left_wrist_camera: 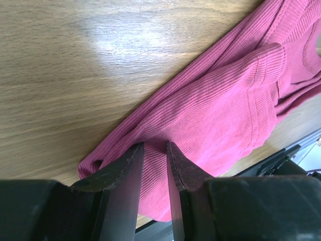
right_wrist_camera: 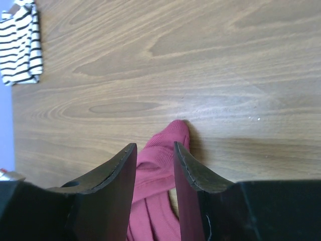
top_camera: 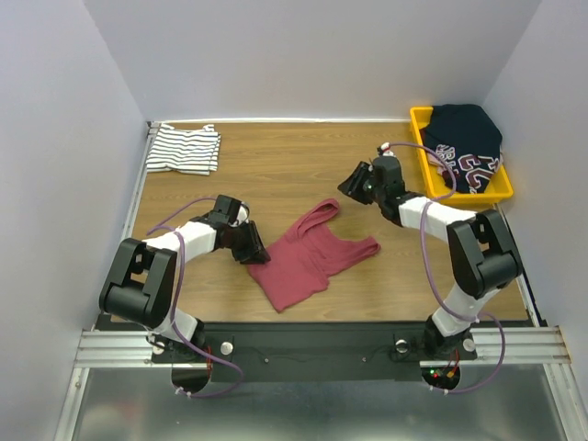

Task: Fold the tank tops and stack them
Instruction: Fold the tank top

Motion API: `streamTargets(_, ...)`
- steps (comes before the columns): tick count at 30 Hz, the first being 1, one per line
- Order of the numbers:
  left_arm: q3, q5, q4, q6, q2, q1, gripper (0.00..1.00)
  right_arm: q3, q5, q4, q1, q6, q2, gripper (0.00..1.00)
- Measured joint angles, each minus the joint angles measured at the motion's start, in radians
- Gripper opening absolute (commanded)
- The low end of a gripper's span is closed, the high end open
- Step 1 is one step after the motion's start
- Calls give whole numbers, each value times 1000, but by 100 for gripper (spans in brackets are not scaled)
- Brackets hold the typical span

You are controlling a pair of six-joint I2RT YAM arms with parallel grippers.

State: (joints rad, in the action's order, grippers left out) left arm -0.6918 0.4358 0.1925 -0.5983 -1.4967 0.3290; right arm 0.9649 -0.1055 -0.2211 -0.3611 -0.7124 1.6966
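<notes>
Fabric check: the maroon tank top (top_camera: 312, 257) lies slanted in the middle of the worktop (top_camera: 276, 175). Its hem is toward my side, its straps point away to the right, and part of the body is doubled over itself.

My left fingers (left_wrist_camera: 134, 158) are down at the near-left edge of it, partway apart, with ribbed cloth filling the gap. I can't tell from the wrist view whether they are pinching that edge or only straddling it. My guess is they are there to pin the hem so the shirt doesn't slide while the other end is being arranged.

Over on the other side, my right fingers (right_wrist_camera: 128, 155) are parted and gripping nothing. The strap end (right_wrist_camera: 173, 130) lies flat on the wood under the gap, and from above those fingers sit just beyond it, not touching.

The striped tank top (top_camera: 184, 150) is folded small in the far-left corner, well apart, and I read that as the base of the stack. The yellow bin (top_camera: 421, 124) at far right holds a dark garment (top_camera: 469, 138).

I'd call the maroon one mid-fold, not ready to carry. The risk is that ribbed cloth bunching up if one edge gets dragged.
</notes>
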Motion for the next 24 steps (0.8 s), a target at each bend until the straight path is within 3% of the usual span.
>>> streamTargets(4, -6, -10, 6, 5, 0, -1, 37, 106, 48, 77, -42, 43, 53, 43)
streamTargets(8, -18, -14, 16, 8, -10, -3, 37, 248, 107, 155, -103, 93, 154, 52)
streamTargets(10, -18, -18, 16, 9, -10, -3, 37, 253, 130, 195, -127, 109, 167, 57)
streamTargets(13, -21, -21, 19, 11, -11, -3, 37, 231, 156, 243, -139, 122, 166, 57)
streamTargets(14, -23, -21, 19, 12, -13, -3, 37, 222, 167, 263, -137, 130, 166, 50)
streamTargets(19, -29, -20, 23, 13, -19, -4, 37, 213, 196, 309, -131, 147, 166, 34)
streamTargets(24, -31, -20, 23, 13, -21, -4, 36, 211, 218, 325, -130, 153, 166, 32)
